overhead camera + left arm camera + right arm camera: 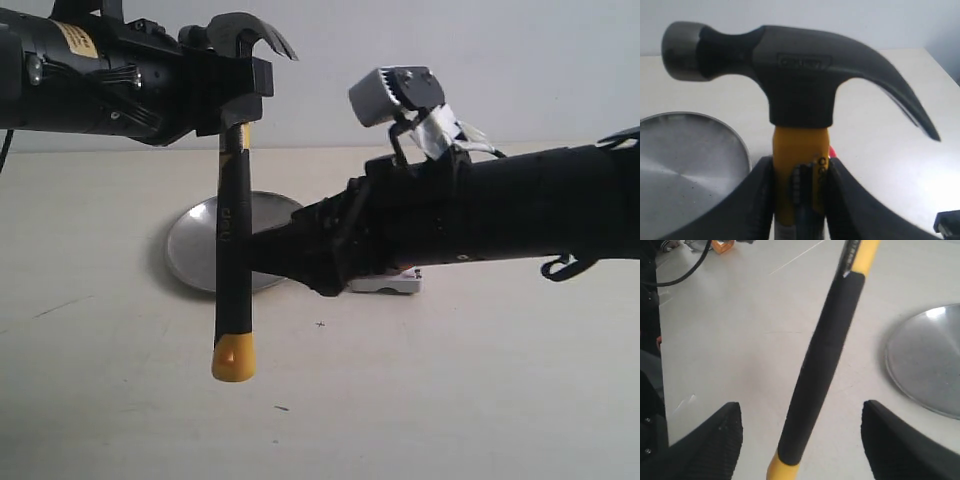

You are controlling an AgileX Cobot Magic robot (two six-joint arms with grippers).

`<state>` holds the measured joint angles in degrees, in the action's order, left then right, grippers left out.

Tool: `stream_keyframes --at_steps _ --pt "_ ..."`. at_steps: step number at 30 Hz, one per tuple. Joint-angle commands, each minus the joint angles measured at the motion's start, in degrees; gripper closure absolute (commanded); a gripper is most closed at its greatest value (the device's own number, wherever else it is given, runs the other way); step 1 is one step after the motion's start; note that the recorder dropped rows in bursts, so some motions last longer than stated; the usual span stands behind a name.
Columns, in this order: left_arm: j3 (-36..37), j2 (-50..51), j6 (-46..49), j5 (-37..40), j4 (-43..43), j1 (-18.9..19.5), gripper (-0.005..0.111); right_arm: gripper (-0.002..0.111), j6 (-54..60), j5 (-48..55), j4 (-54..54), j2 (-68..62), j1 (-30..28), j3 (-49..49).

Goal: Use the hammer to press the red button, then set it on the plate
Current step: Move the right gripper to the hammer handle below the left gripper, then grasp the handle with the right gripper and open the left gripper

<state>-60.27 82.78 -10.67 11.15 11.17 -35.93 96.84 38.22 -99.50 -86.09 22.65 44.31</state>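
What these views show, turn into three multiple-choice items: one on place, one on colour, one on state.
1. The left gripper holds the hammer at: A its yellow neck; B its yellow end; C its claw.
2. The handle's lower end is: A red; B yellow; C silver.
3. The right gripper is: A open; B shut on the handle; C shut on the plate.
Key: 1 A, the fingers clamp just below the head; 2 B, the exterior view shows a yellow tip; 3 A, its fingers stand apart either side of the handle.

Hammer hangs upright before the plate, button apparently under right arm.
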Motion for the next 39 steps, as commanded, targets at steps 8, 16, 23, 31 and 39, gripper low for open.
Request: stream_keyframes --at_steps 8,16,23,31,39 --pt "-1.02 -0.89 -1.97 -3.09 1.67 0.10 0.107 0.043 -3.56 -6.31 -0.45 -6.98 2.68 7.36" --pt "-1.02 -0.79 -1.97 -3.55 2.66 -0.03 0.107 0.043 -5.15 -4.55 -0.45 -11.18 2.68 10.59" --pt "-1.02 -0.79 -1.97 -4.01 3.20 -0.03 0.107 0.046 -8.05 -4.05 -0.45 -13.71 2.68 12.75" --pt "-1.02 -0.79 -3.09 -4.12 3.33 -0.03 0.107 0.066 -9.98 -4.78 -0.45 -13.81 2.68 12.75" --pt "-1.02 -0.79 0.14 -3.39 2.99 -0.03 0.106 0.108 -11.97 -4.78 -0.45 -13.81 2.68 12.75"
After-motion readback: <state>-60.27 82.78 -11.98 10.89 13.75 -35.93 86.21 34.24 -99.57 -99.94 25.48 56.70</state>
